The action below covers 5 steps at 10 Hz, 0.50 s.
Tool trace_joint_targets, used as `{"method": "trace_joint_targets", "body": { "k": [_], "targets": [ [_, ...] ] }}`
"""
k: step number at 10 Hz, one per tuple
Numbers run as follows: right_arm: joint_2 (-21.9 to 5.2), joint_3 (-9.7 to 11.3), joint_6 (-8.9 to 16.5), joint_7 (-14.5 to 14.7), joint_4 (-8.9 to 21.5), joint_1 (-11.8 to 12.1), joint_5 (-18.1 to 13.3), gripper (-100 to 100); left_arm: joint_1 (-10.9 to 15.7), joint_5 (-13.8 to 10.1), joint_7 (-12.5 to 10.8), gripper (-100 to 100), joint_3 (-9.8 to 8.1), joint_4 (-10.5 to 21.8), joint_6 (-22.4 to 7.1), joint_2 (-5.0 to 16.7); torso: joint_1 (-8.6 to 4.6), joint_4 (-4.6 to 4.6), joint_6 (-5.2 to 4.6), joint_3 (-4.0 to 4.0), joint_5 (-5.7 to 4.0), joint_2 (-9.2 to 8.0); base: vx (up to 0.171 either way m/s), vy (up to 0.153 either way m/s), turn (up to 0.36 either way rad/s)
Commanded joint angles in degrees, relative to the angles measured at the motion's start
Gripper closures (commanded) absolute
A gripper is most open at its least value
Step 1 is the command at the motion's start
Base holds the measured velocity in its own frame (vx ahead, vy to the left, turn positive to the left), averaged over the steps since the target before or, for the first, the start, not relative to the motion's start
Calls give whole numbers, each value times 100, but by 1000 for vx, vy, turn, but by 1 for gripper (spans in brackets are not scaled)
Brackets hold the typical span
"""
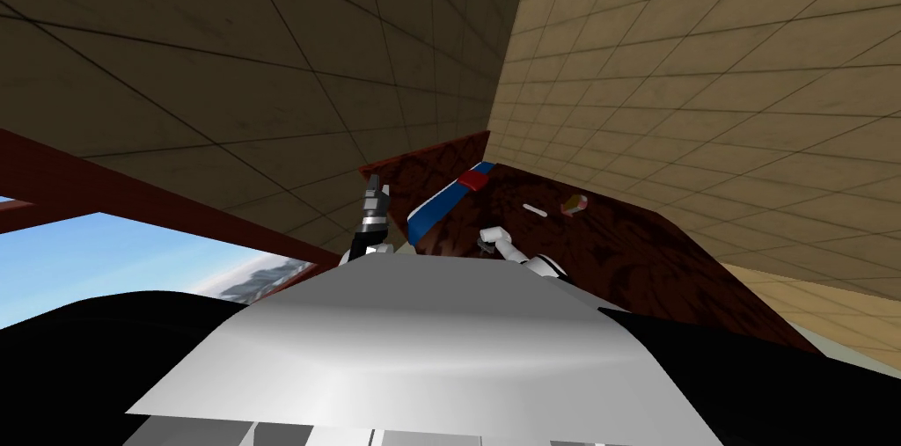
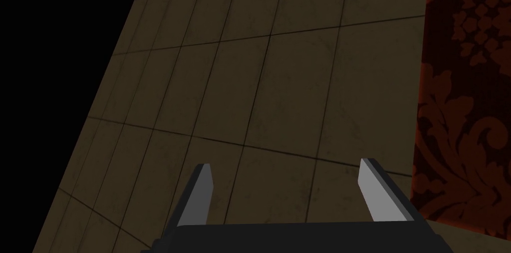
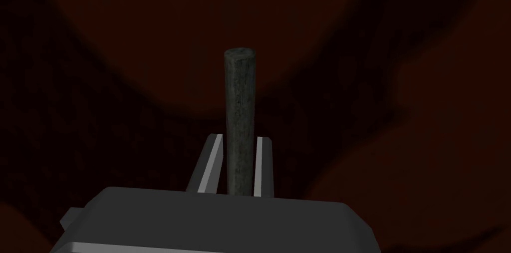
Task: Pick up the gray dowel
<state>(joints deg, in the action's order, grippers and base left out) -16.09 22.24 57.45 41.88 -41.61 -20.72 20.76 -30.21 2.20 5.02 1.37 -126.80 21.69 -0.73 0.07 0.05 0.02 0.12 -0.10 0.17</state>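
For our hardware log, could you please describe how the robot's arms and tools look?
Each tool is a dark box with two thin, light grey, blade-like fingers: left tool, right tool. The left forearm is banded grey and dark; the right forearm is white with dark joints.

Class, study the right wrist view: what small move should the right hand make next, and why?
Probably closing the fingers, before any lift away from the dark red-brown patterned tabletop: the right hand's fingers stand open on both sides of the dark grey round dowel, which juts past the fingertips.
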Motion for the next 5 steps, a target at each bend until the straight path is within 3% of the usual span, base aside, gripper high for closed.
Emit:
{"method": "trace_joint_targets", "body": {
  "k": [1, 3, 4, 5],
  "targets": [
    [-60, 7, 167, 55, -110, -100, 80, 100, 0, 0, 0, 0, 0, 0, 0, 0, 0, 0, 0, 0, 0, 0, -22, 32, -60],
    [-141, 11, 359, 114, -229, -195, 161, 100, 0, 0, 0, 0, 0, 0, 0, 0, 19, -5, 1, -9, 4, -14, -46, 48, -68],
    [-129, 1, 294, 103, -197, -172, 146, 100, 0, 0, 0, 0, 0, 0, 0, -1, 19, -5, 0, -11, 5, -18, -17, 19, -10],
    [-136, 0, 323, 110, -215, -177, 151, 0, 0, 0, 0, 0, 0, 0, 0, 0, 10, -2, 0, -7, 2, -11, 0, 0, 0]
  ]
}}
